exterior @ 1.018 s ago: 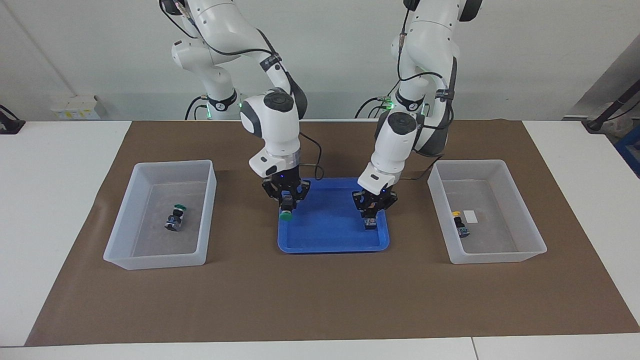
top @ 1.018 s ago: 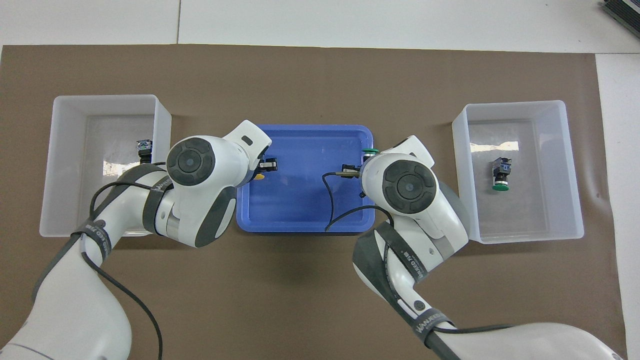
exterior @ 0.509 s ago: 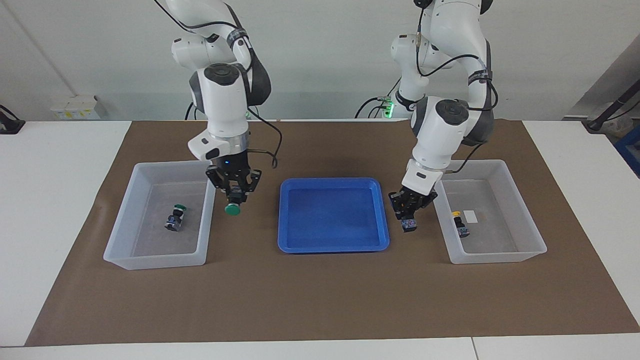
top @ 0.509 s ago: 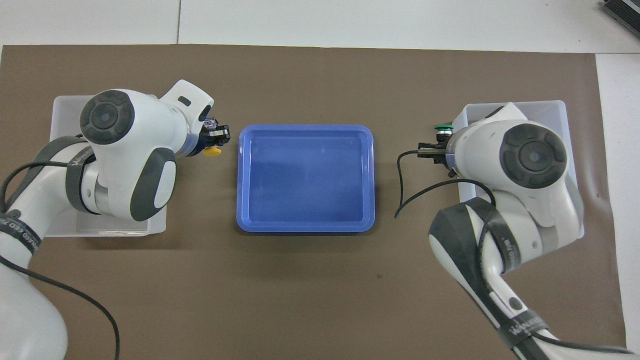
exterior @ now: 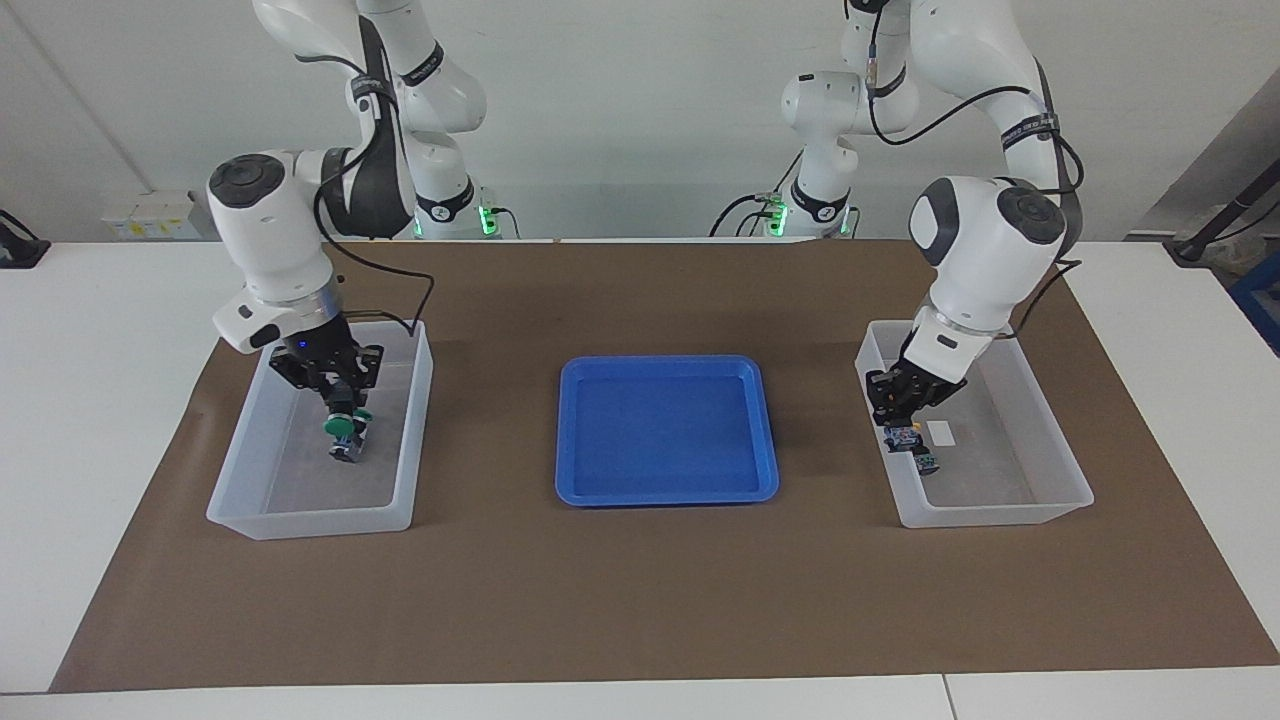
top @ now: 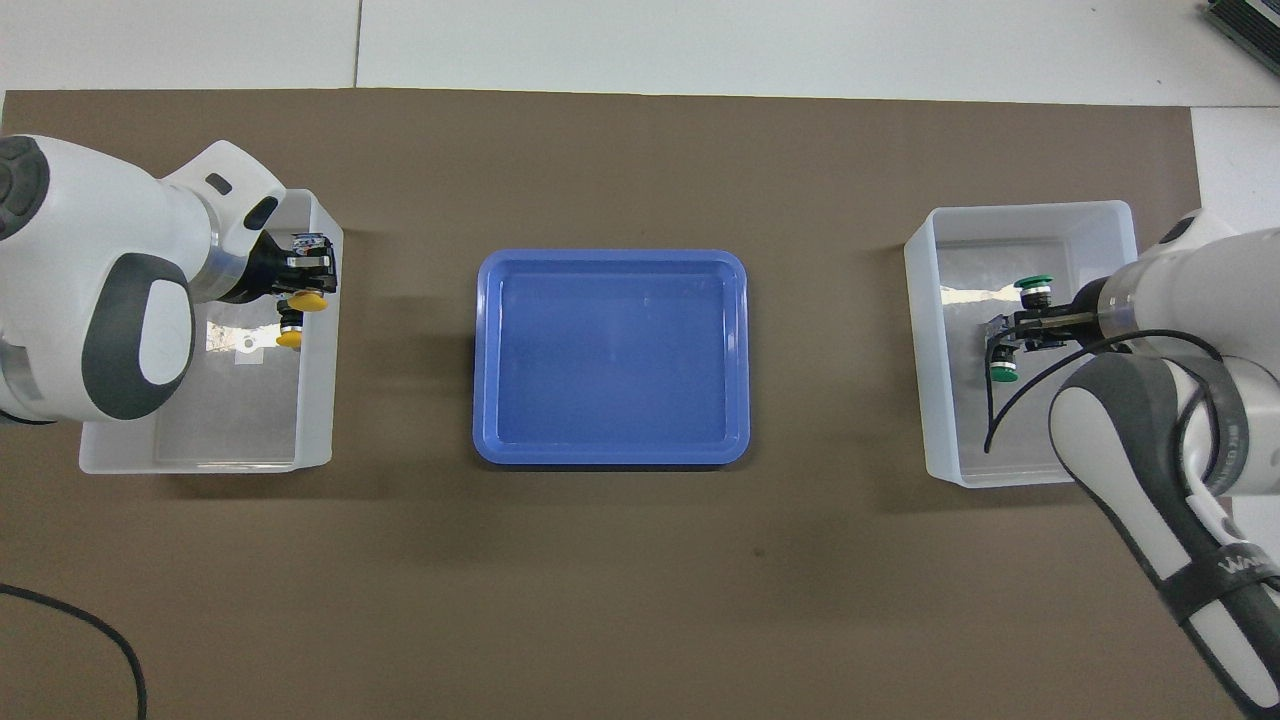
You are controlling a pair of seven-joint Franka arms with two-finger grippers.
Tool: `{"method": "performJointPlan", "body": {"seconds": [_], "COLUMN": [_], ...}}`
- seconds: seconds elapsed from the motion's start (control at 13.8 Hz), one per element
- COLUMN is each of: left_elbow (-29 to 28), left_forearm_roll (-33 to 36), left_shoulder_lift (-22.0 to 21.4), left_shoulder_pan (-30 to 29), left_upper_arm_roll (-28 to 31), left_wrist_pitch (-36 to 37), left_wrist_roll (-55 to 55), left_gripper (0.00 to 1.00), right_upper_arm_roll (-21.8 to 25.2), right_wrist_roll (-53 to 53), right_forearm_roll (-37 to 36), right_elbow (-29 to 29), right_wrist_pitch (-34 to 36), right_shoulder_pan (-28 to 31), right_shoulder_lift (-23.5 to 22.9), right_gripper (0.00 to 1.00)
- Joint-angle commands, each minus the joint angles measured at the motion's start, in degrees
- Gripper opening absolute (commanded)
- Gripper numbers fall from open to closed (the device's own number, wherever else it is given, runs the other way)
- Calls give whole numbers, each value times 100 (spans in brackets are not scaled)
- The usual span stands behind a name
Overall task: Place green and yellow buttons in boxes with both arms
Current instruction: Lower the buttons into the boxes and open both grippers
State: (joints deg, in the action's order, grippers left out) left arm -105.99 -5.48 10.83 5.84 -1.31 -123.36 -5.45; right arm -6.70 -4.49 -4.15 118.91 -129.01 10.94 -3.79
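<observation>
My right gripper [exterior: 342, 410] is shut on a green button [exterior: 342, 427] and holds it high over the box [exterior: 310, 524] at the right arm's end, above a second green button [exterior: 346, 452] lying there. In the overhead view the held green button [top: 1032, 284] and the lying one [top: 1003, 370] show within that box's outline. My left gripper [exterior: 900, 424] is shut on a yellow button [top: 307, 300] above the inner rim of the other box [exterior: 990, 517], over a second yellow button [top: 289, 339], whose body [exterior: 928, 462] lies on the floor.
An empty shallow blue tray [exterior: 665, 430] sits between the two boxes on the brown mat [exterior: 640, 590]; it also shows in the overhead view [top: 610, 350]. A white sticker [exterior: 940, 432] lies on the floor of the left arm's box.
Both grippers lifted their buttons out of the blue tray and carried them outward, each to its own box. The tray now holds nothing.
</observation>
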Motion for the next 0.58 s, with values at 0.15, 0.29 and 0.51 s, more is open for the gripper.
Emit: {"method": "performJointPlan", "body": {"seconds": [0.15,0.29,0.51], "left_elbow": [52,17,-193], "left_forearm_roll": [-103,-103,-85], "left_shoulder_lift": [-72,-72,-142], "left_shoulder_pan": [-504,-741,-953], "left_upper_arm_roll": [-19,-1,16], "left_wrist_pitch": [233,172,-73], "left_wrist_roll": [930,1011,1440], "left_gripper": [0,0,0], "right_upper_arm_roll": [-68,-68,-60], "right_wrist_roll": [-1043,-1335,-1283], "right_forearm_roll": [125,125,125], "right_elbow": [177,308,344], "right_wrist_pitch": [-378,-966,-1100], "right_shoulder_pan": [574,716,725], "right_shoulder_lift": [-367,-596,-764], "right_gripper": [0,0,0]}}
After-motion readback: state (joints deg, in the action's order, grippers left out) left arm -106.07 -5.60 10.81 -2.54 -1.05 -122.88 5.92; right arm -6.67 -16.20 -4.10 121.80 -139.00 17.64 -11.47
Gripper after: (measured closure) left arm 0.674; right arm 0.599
